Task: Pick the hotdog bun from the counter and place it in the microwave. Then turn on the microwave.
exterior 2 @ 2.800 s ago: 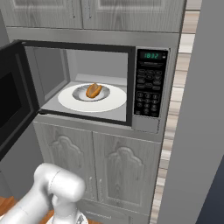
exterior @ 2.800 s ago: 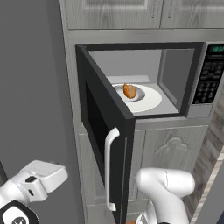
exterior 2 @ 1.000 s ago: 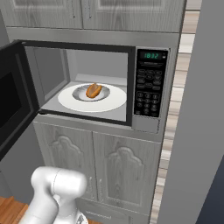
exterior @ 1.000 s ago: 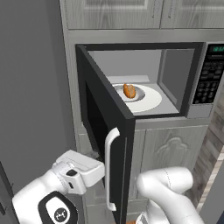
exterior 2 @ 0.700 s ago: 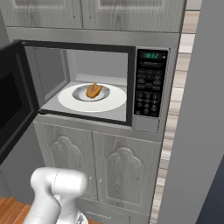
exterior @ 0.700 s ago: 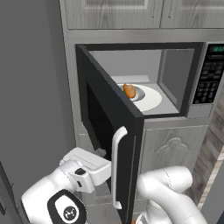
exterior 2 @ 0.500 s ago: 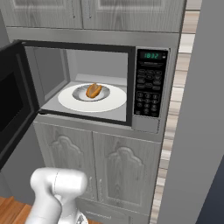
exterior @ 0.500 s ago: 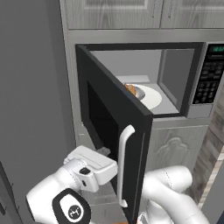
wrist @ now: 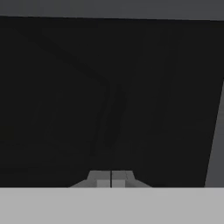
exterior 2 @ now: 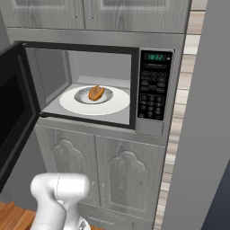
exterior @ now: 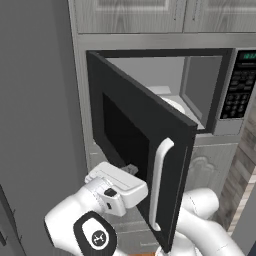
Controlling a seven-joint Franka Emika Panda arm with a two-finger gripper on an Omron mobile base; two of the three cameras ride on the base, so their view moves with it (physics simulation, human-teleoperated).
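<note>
The hotdog bun lies on a small dish in the middle of the white turntable inside the microwave. The microwave's dark door with its white handle stands about half open. It hides the bun in the left base view. My gripper is shut, holds nothing, and presses against the door's outer face low down, left of the handle. In the hand view the closed fingertips sit right up against the dark door panel. The counter is out of view.
A tall grey fridge wall stands just left of the door's swing. Grey cabinet doors sit below the microwave and more cabinets above. The keypad with a green display is right of the cavity.
The door has swung further towards shut, and my hand has moved right and up with it. The door now hides the bun in the left base view.
</note>
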